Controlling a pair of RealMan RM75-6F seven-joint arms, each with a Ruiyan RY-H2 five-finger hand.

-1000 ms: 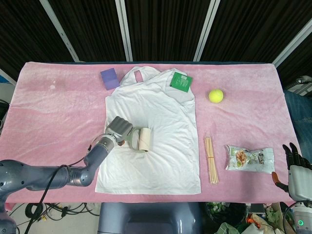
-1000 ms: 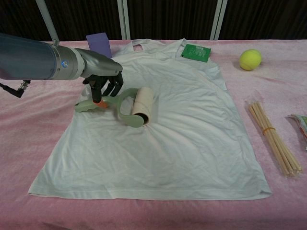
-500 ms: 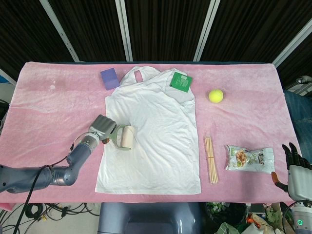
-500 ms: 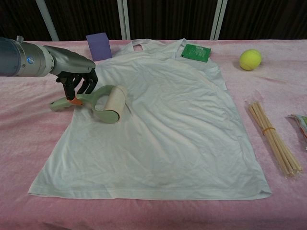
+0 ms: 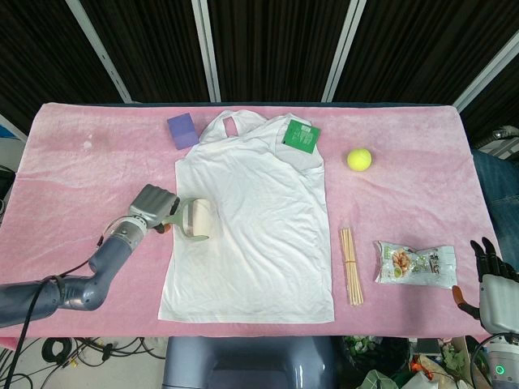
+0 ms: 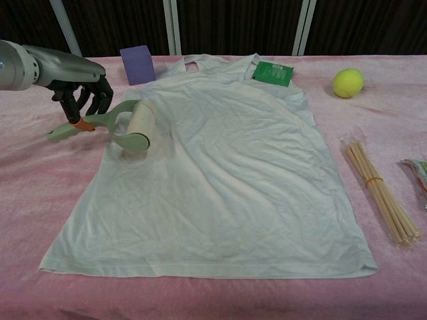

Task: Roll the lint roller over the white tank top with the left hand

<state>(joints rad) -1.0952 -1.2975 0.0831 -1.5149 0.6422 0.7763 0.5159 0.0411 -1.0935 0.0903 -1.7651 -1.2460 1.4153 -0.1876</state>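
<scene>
A white tank top [image 5: 253, 228] [image 6: 220, 173] lies flat on the pink table cloth. My left hand [image 5: 152, 207] [image 6: 81, 91] grips the pale green handle of the lint roller [image 5: 193, 219] [image 6: 125, 123]. The cream roll sits at the shirt's left edge, about halfway down it. My right hand [image 5: 492, 279] shows at the head view's lower right corner, off the table, fingers apart and holding nothing.
A purple block [image 5: 182, 130] [image 6: 137, 63] lies left of the shirt's neck and a green packet [image 5: 301, 135] [image 6: 272, 73] on its right shoulder. On the right lie a tennis ball [image 5: 359, 159] [image 6: 348, 83], a bundle of sticks [image 5: 351, 265] [image 6: 381, 190] and a snack bag [image 5: 414, 263].
My left hand has drawn the lint roller leftward across the shirt, from near its middle to its left edge. The right hand has not moved.
</scene>
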